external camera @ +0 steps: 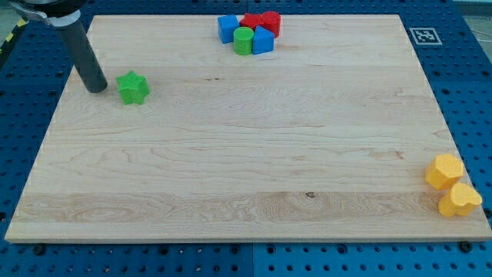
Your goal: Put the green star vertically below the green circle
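Note:
The green star (133, 88) lies on the wooden board (246, 154) at the view's upper left. The green circle (244, 41) stands at the view's top centre, packed among blue and red blocks. My tip (97, 88) rests on the board just left of the green star, with a small gap between them. The dark rod rises from it toward the view's top left corner.
Two blue blocks (227, 28) (263, 41) and two red blocks (270, 21) (251, 21) crowd around the green circle. Two yellow blocks (444, 171) (460, 200) sit at the board's lower right edge. A marker tag (423, 35) lies off the board's top right corner.

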You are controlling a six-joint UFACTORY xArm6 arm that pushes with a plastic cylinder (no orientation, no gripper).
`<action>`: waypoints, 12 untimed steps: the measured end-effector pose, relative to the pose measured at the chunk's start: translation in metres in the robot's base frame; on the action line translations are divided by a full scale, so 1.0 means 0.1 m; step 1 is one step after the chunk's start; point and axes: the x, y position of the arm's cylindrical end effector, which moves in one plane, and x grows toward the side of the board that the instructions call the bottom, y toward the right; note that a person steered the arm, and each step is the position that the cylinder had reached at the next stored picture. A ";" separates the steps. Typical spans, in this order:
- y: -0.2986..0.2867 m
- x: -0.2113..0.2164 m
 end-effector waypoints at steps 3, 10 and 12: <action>0.28 0.01; 1.24 0.57; 1.76 0.55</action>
